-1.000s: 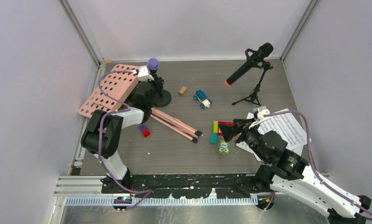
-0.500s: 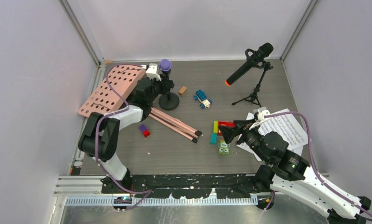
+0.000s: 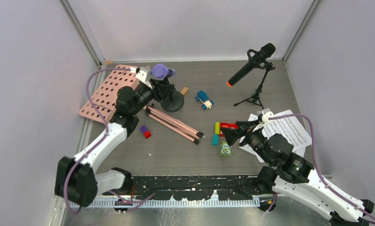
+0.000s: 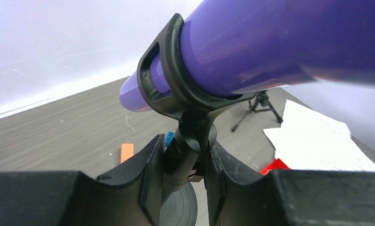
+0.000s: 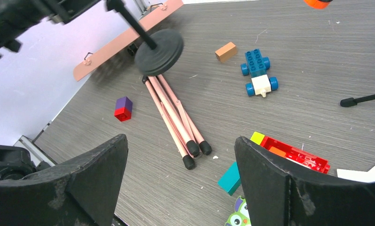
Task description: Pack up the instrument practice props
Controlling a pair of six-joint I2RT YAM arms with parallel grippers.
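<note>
Above the bench (image 3: pixel 176 150), at eleven o'clock beside the pink sheet-music holder (image 3: pixel 111 87), the left hand (image 4: pixel 185 165) clamps the tilted mic support's (image 3: pixel 173 100) stem, with the purple-headed microphone (image 3: pixel 160 71) clipped on top. Move gently, righting it, lest the microphone slip. The right hand (image 5: pixel 180 155) gapes wide and empty at four o'clock.

I am working in a robotics lab test cell, not a home. Plain pale panels (image 3: pixel 190 28) close off the left, far and right sides. Aluminium posts (image 3: pixel 82 33) frame the far corners. A bare grey wood-grain table (image 3: pixel 185 155) ends in a black mounting rail (image 3: pixel 195 181) along the near edge.
</note>
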